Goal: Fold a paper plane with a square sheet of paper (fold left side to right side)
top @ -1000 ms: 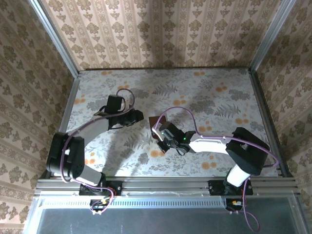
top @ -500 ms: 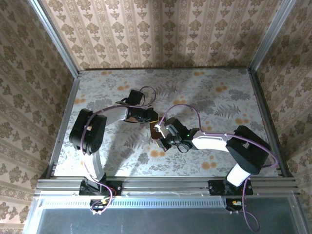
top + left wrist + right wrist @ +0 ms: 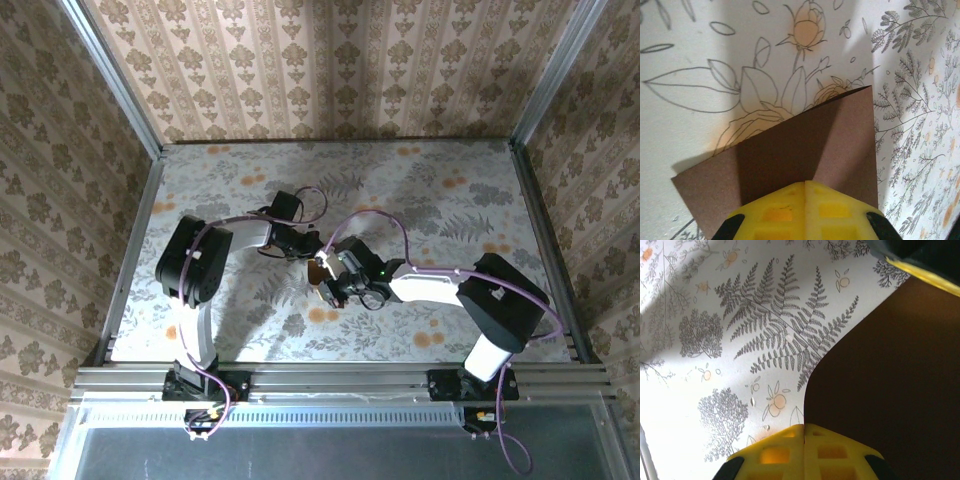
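Grip mattered: my left fingers point(image 3: 775, 212) were pressed shut on the square sheet of paper point(image 3: 805, 145) to steady it. My right fingers point(image 3: 840, 452), clamped on its edge, carried it over.

The desk point(image 3: 440, 190) is covered by a pale print of grey ferns, outlined flowers and small orange blotches, and it is bordered by metal rails point(image 3: 340, 378). Near its middle the square sheet of paper point(image 3: 805, 145) is seen, dark reddish-brown, with a shadow cast on the print beneath it.
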Motion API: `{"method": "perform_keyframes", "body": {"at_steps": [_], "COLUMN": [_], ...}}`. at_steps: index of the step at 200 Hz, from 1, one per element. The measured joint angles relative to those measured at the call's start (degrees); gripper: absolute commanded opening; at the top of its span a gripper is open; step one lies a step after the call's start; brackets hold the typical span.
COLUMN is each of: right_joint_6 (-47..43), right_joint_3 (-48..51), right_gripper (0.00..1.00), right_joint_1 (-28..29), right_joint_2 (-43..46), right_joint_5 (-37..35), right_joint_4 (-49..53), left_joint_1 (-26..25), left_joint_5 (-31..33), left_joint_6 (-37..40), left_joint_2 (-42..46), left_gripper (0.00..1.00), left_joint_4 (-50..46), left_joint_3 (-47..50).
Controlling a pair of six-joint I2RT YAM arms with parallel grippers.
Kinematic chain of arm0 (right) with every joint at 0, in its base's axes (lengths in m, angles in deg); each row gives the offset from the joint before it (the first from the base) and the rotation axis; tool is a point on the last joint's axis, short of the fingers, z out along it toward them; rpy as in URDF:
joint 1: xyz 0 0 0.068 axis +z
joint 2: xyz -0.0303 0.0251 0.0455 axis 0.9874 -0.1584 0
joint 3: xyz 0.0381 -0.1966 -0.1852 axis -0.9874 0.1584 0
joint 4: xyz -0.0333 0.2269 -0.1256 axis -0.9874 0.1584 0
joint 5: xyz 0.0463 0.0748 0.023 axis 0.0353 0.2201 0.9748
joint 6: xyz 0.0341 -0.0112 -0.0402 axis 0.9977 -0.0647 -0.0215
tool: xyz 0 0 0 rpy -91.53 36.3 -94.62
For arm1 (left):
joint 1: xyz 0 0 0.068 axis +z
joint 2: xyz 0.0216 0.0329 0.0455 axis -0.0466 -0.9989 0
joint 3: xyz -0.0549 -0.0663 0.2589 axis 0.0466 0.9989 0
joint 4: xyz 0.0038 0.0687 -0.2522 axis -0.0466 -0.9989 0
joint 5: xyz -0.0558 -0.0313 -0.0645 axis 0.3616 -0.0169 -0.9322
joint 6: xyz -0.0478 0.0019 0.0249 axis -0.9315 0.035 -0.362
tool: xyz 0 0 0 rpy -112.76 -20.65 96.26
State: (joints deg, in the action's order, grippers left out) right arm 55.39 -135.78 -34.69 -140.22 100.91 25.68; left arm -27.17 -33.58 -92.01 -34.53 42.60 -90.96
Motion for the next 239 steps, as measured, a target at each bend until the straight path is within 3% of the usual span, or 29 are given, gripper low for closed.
{"method": "perform_keyframes", "body": {"at_steps": [239], "right_joint_6": [1.1], "right_joint_3": [-5.6], "right_gripper": [0.00], "right_joint_1": [-3.6], "right_joint_2": [-3.5], "right_joint_5": [-8.0], "right_joint_4": [12.3], "left_joint_1": [-1.1], "left_joint_5": [2.3], "left_joint_6": [2.3], "left_joint_2": [0.0], "left_gripper": [0.00], "left_joint_4": [1.0], "left_joint_3": [0.1]}}
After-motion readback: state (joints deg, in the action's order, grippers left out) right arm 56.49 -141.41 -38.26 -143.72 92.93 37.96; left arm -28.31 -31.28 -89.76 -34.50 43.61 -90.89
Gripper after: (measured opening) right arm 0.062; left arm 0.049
